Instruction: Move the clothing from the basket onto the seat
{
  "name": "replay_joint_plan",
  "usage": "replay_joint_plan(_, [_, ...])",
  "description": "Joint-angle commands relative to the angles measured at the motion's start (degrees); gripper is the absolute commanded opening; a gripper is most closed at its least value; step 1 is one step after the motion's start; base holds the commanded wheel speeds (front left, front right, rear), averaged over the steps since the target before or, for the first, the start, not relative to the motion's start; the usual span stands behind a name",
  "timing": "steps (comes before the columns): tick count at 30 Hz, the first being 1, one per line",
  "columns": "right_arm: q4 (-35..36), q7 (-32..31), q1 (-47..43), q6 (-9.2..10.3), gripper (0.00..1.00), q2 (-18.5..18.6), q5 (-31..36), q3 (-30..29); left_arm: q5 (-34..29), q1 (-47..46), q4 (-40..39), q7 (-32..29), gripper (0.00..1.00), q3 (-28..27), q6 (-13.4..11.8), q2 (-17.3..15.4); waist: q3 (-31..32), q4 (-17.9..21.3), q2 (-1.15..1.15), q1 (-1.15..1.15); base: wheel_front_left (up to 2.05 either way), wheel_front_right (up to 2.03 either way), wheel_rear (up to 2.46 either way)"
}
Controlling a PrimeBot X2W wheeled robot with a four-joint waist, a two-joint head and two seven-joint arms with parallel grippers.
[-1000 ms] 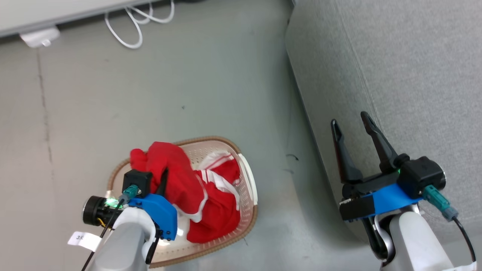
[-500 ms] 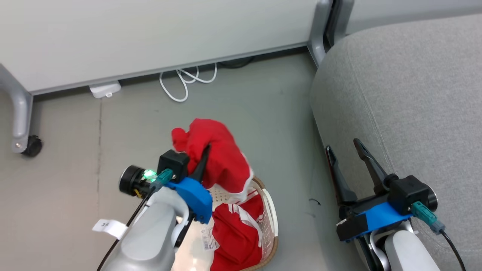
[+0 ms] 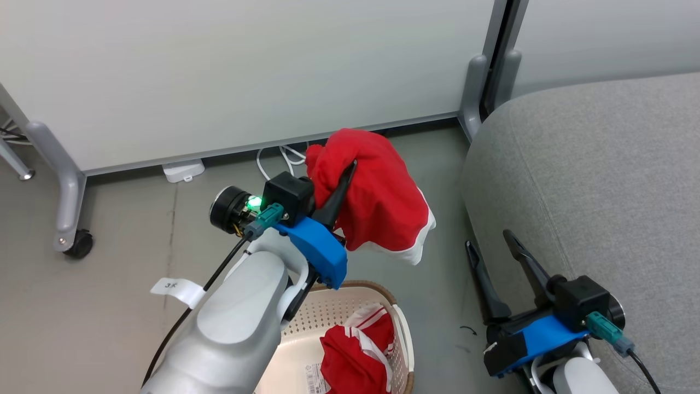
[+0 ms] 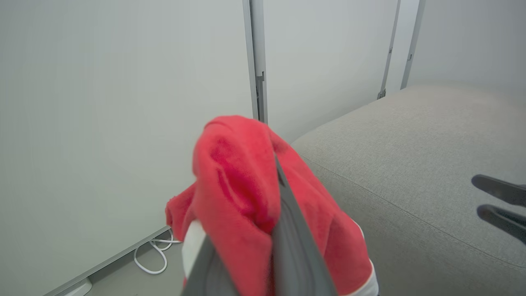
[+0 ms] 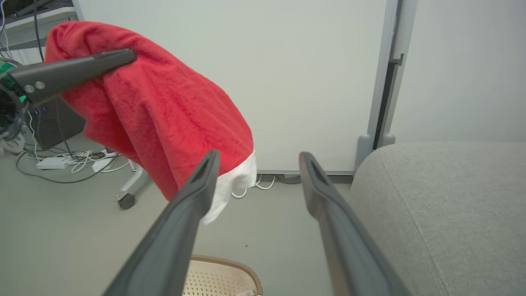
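Where the grey sofa [image 3: 590,180] takes up the right of the head view, a white partition [image 3: 246,71] stands behind it. The basket [image 3: 377,286] sits on the floor under the left arm, with a striped garment [image 3: 355,361] in red and white lying inside. A red garment [image 3: 383,202] with a white hem hangs above the basket, left of the sofa and clear of it, pinched in the left claw [image 3: 350,167]. The right claw [image 3: 488,239] hovers spread wide beside the sofa's edge. A white tag [image 3: 176,285] on the left arm's cable seems to read "3K". A printed sticker [image 3: 316,377] in the basket is too small to read.
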State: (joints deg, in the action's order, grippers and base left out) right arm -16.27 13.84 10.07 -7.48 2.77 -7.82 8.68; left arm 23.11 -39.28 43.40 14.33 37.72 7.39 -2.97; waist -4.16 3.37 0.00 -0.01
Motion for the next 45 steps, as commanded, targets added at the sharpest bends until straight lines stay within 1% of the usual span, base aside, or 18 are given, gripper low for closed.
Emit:
replay_joint_plan(1, [0.0,-0.2,-0.8,-0.03,1.00,0.2,-0.2,0.2,0.9,-1.0,-0.3,-0.3,0.00,0.7,0.1,0.0,0.8,-0.2,0.00,0.01,0.00,0.00,0.00])
replay_joint_plan(10, [0.5,-1.1,-1.6,-0.03,1.00,0.2,-0.6,2.2,6.5,-4.6,-3.0,-1.9,0.00,6.1,0.1,0.0,2.6,-0.3,0.00,0.01,0.00,0.00,0.00])
replay_joint_plan(13, [0.6,-1.0,-1.8,-0.03,1.00,0.2,-1.9,2.3,7.5,-5.4,-3.3,-1.7,0.00,7.3,0.0,0.1,3.0,-0.4,0.00,0.01,0.00,0.00,0.00])
replay_joint_plan(18, [0.3,-1.0,-1.6,-0.03,1.00,0.2,-2.5,2.6,8.5,-5.8,-3.6,-1.0,0.00,8.7,-1.2,0.1,3.0,-0.4,0.00,0.01,0.00,0.00,0.00])
replay_joint_plan(25, [-0.4,-3.1,1.8,-0.03,1.00,0.2,-2.4,3.7,9.8,-6.3,-3.1,-0.7,0.00,10.2,-1.6,0.1,2.3,-0.5,0.00,0.01,0.00,0.00,0.00])
replay_joint_plan(29, [-3.5,-7.1,6.3,-0.03,1.00,0.2,-1.6,5.3,10.7,-6.7,-2.9,-0.5,0.00,11.2,-1.9,0.1,1.6,-0.7,0.00,0.01,0.00,0.00,0.00])
replay_joint_plan(33, [-6.9,-9.7,10.4,-0.03,1.00,0.2,-2.4,7.2,11.3,-7.2,-3.1,-0.4,0.00,12.2,-2.0,0.1,1.2,-1.0,0.00,0.01,0.00,0.00,0.00])
replay_joint_plan(37, [-9.9,-10.7,14.0,-0.03,1.00,0.2,-3.8,9.2,12.1,-7.6,-3.3,-0.3,0.00,13.2,-2.1,0.1,0.8,-1.3,0.00,0.01,0.00,0.00,0.00])
replay_joint_plan(45, [-16.2,-11.2,19.5,-0.03,1.00,0.2,-1.2,9.3,13.8,-8.2,-3.6,-0.2,0.00,15.5,-2.2,0.1,0.4,-2.0,0.00,0.01,0.00,0.00,0.00])
